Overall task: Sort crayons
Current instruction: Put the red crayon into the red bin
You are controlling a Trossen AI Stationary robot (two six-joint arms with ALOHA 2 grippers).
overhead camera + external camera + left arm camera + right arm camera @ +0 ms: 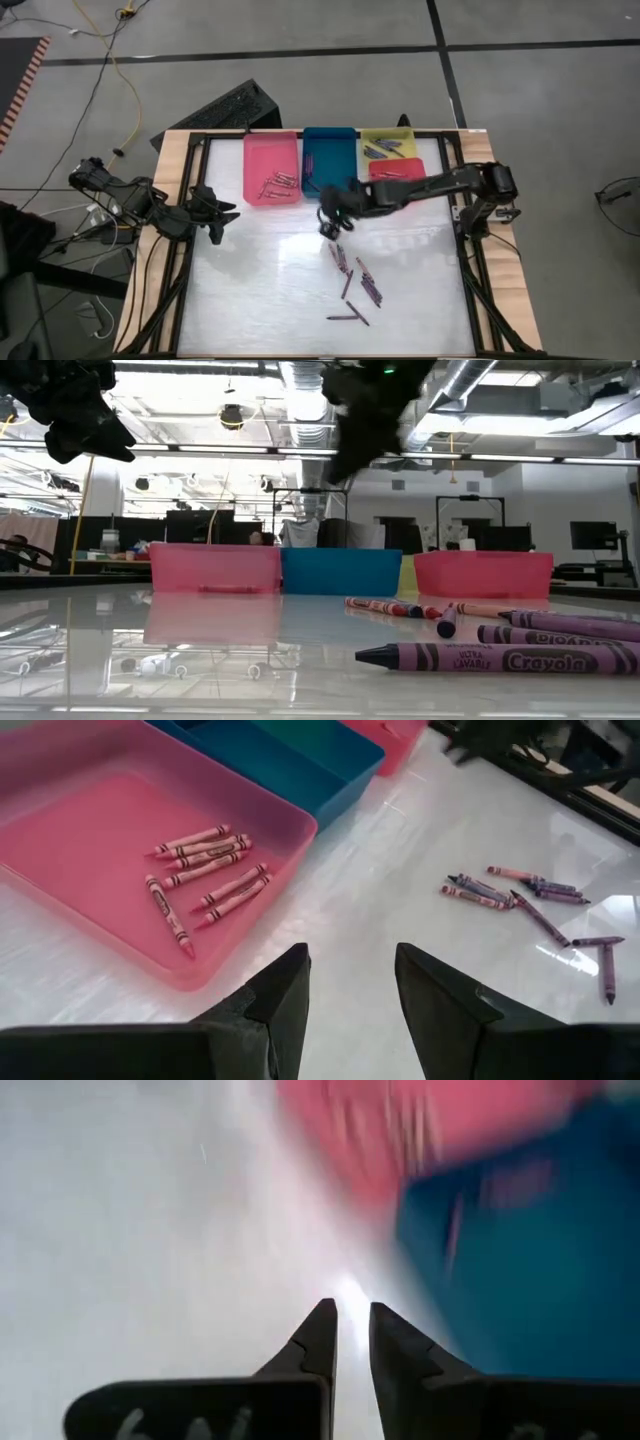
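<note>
1. Right wrist view: heavily smeared; only blurred pink and teal patches and the white table surface are made out. The right gripper (pixel 350 1330), two dark tapered fingers, is shown with a narrow gap and nothing between them.
2. Right gripper (pixel 329 226), high view: held just in front of the teal rectangular plastic tray (pixel 330 160), over bare table.
3. Left gripper (pixel 350 982): dark, wedge-shaped fingers parted moderately wide, empty; located well to the left of the teal tray, near the table's left edge (pixel 222 215).
4. Loose thin paper-wrapped wax crayons (pixel 352 283), purple and reddish: scattered on the glossy white table (pixel 260 290) in front of the teal tray, to the right gripper's near side. In the low view the nearest purple one (pixel 500 658) is cut off by the frame edge.
5. Pink rectangular plastic tray (pixel 256 165): touching the teal tray's left side; several pink and red crayons (pixel 205 870) are held lying flat.
6. Yellow plastic tray (pixel 400 135) and red plastic tray (pixel 420 165): right of the teal tray; the red one is partly covered by the right arm. Small sticks in the yellow tray (pixel 381 150) look purple and blue-grey.
</note>
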